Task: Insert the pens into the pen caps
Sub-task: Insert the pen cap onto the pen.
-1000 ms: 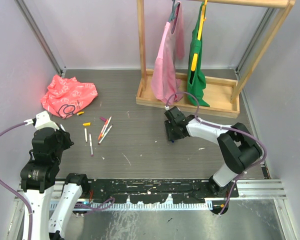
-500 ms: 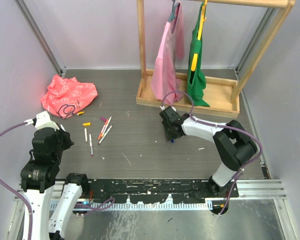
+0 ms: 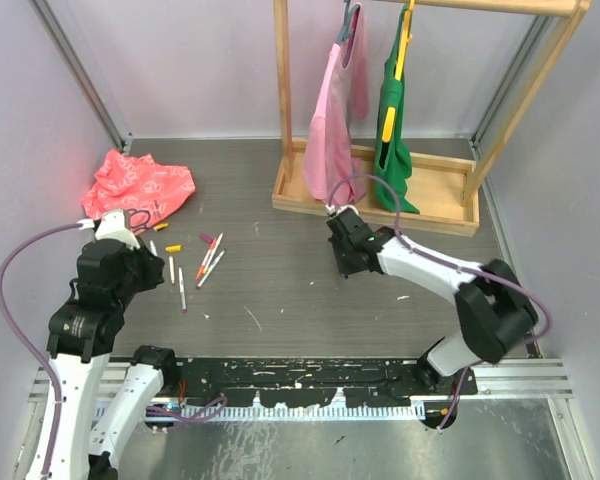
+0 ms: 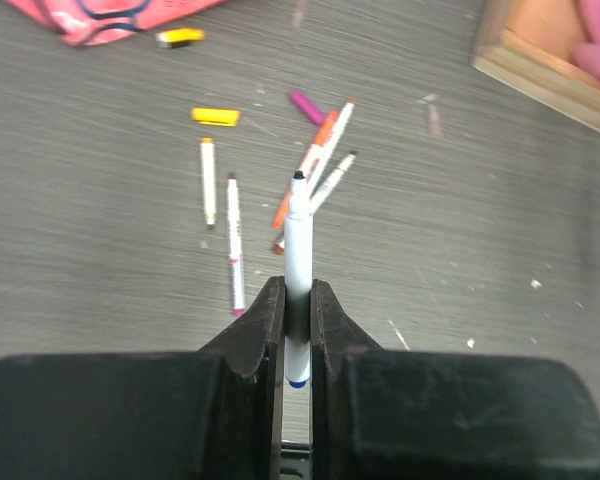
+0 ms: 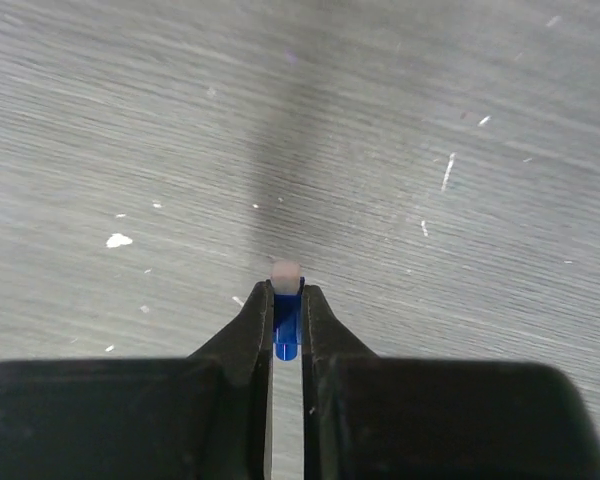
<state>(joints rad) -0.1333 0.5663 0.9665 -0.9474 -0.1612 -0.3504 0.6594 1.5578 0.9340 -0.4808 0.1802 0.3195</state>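
Two grips on. Left gripper: fingers clamped on a blue-ended pen, its tip pointing away. Right gripper: fingers pinched together on the blue cap. Loose pens and a yellow cap lie on the table.

Your left gripper is held well above the table, and its jaws are too small from up here to tell how they stand. Just ahead of them lie the loose pens: some are fanned together, and two lie apart, nearer the jaws. A yellow cap and a purple cap lie beside them. A red cloth lies beyond those jaws. Your right gripper points down at the table, well apart from the pens. Beyond its jaws stands the wooden rack, with a pink garment and a green garment hanging on it.
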